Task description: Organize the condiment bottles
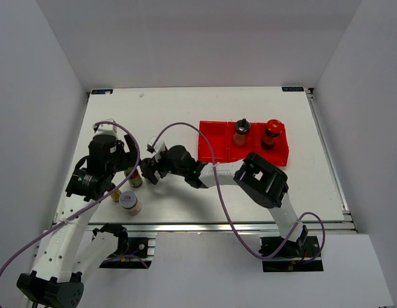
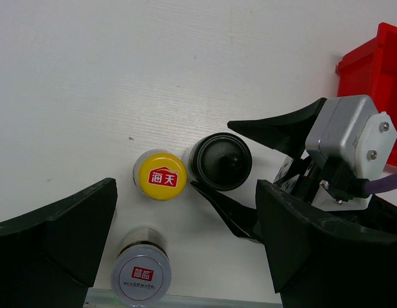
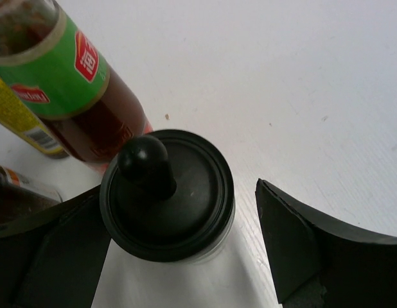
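A black-capped shaker (image 3: 166,196) stands on the table between the open fingers of my right gripper (image 3: 179,256), with a gap on the right side. The left wrist view shows it from above (image 2: 219,160) with the right gripper (image 2: 211,154) around it. A yellow-capped sauce bottle (image 2: 160,176) with a green label (image 3: 76,77) stands beside it. A silver-lidded jar (image 2: 142,273) is nearer the front edge. My left gripper (image 2: 185,256) hovers open and empty above this group. In the top view, a second black-capped shaker (image 1: 241,133) and the red-lidded jar (image 1: 271,133) stand in the red tray (image 1: 214,151).
A second slim bottle (image 1: 115,194) stands at the left of the group, by the silver-lidded jar (image 1: 129,201). Both arms (image 1: 185,165) crowd the front left of the table. The metal rail of the table's front edge (image 1: 205,224) is close by.
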You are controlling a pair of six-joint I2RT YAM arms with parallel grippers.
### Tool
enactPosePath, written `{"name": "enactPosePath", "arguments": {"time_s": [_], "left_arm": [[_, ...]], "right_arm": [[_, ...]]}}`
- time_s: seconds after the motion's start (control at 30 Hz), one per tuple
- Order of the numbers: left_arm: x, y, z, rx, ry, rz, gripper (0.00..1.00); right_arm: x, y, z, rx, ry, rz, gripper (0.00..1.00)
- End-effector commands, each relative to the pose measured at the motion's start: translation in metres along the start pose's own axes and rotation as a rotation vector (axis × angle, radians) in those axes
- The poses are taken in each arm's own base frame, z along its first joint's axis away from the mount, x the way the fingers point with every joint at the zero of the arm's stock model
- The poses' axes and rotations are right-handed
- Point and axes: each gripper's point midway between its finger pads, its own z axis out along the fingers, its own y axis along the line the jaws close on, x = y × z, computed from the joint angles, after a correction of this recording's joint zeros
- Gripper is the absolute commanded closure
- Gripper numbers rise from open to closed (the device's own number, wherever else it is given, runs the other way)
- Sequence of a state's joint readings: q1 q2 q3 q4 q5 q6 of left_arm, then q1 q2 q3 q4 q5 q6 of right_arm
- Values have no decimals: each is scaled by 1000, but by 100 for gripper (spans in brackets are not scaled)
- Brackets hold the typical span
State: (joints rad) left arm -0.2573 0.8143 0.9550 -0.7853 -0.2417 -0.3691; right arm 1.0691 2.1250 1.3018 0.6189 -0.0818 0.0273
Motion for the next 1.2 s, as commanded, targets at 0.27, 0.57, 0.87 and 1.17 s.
{"name": "enactPosePath", "arguments": {"time_s": [0.27,0.57,0.87,1.17], "left_arm": [[0,0,0,6,-4,10,2],[-1,0,0,7,-5,9,2],[0,-1,0,9,-6,7,2],[-1,0,0,7,-9,5,2]], "right_arm": [[-34,-4,8,34,-143,-3,22],[-59,1,-23,39,-200,20,37],[-81,-18,-85,195,-181,72,37],[-107,-89,-183,538,-225,118,37]]}}
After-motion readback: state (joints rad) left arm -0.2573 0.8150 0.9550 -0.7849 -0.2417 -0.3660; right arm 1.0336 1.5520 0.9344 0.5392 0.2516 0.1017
